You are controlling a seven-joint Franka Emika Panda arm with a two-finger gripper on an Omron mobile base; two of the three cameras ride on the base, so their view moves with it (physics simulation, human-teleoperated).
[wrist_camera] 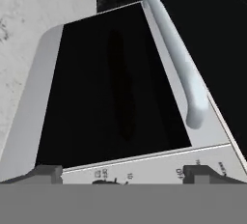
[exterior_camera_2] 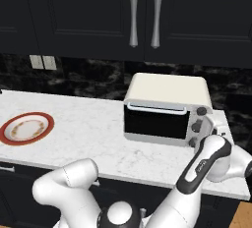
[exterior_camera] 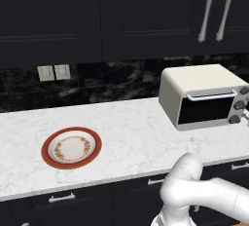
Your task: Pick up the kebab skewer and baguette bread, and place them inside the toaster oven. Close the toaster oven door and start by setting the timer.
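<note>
One white arm folds low at 6 o'clock of the right base view, its elbow bent and its forearm reaching up to the gripper [exterior_camera_2: 209, 146] at the toaster oven [exterior_camera_2: 167, 108] knobs [exterior_camera_2: 201, 111], jaws spread wide and holding nothing. Its fingertips [wrist_camera: 47, 172] frame the knob panel beside the shut toaster oven door [wrist_camera: 113, 92], with the silver handle [wrist_camera: 176, 56] at 2 o'clock. An empty red-rimmed plate [exterior_camera: 71, 147] lies on the marble counter [exterior_camera: 131, 132], well apart at 9 o'clock.
</note>
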